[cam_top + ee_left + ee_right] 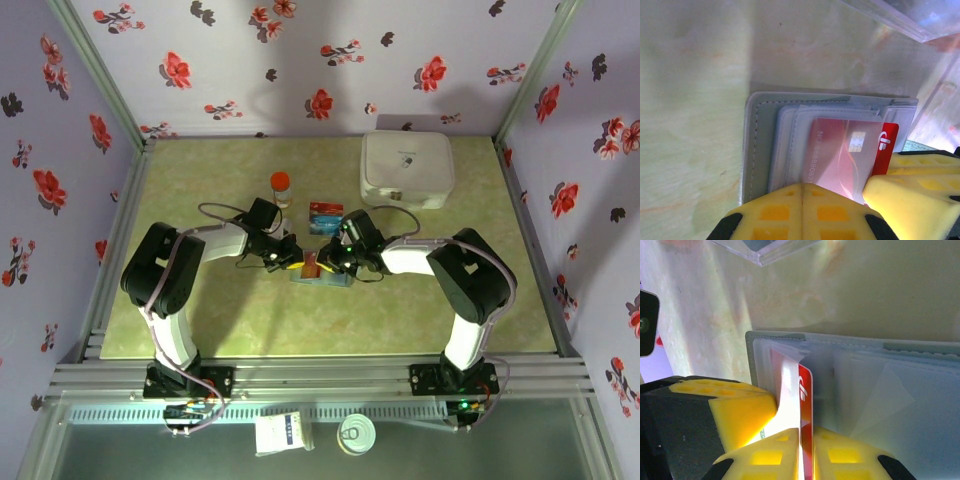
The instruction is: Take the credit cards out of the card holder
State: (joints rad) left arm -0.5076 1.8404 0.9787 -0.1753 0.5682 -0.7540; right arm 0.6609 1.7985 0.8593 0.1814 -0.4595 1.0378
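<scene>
On the left of the table, beyond my left arm, the small orange-capped bottle point(281, 186) stands well clear of the work and I have no business with it. My left gripper point(802, 196) has its yellow fingers pressed together with nothing between them. I set their tips down on the thin grey-blue bifold card holder point(753, 145), which lies open and flat on the green tabletop point(200, 310) between my two arms. As I judge it, the point is to pin the holder so it cannot slide or lift while something is drawn out of it. In the holder's frosted inner sleeve sits the thin red plastic credit card point(852, 152), its chip showing through the plastic and its far end already poking past the sleeve's mouth towards my other arm. My right gripper point(806, 440) comes in from that side and is slightly open around that exposed end, one finger on each side, so that a pull runs along the sleeve and away from the pinned panel. Just behind the holder lie more blue and red cards point(325, 215), apart from it and near the edge of a clear plastic sheet point(900, 22), so I reckon this card is a later one of the set and that its step is underway but not finished. Further right and back, the large white zip case point(407, 170) sits untouched.
</scene>
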